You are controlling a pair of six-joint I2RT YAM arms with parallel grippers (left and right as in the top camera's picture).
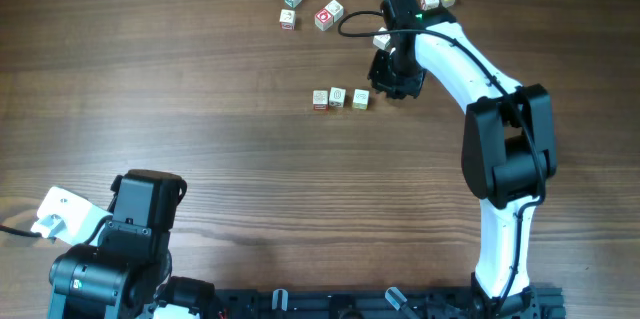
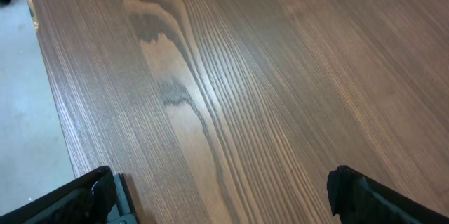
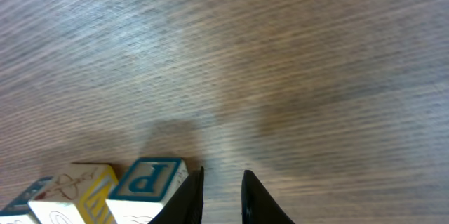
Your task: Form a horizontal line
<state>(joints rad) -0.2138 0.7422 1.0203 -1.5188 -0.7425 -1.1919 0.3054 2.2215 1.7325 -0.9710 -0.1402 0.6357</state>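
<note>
I read the horizontal line [image 1: 338, 98] slightly above frame centre in the overhead view: three pale cubes side by side. The right gripper [image 1: 393, 77] sits just right of the row's right end. In the right wrist view its fingers [image 3: 191, 194] are almost pressed together and pinch nothing, with the P-faced cube [image 3: 149, 182] just beside them at lower left. The left gripper [image 2: 224, 199] is spread wide over the table [image 2: 266, 76]. Loose cubes [image 1: 330, 4] lie upper centre.
</note>
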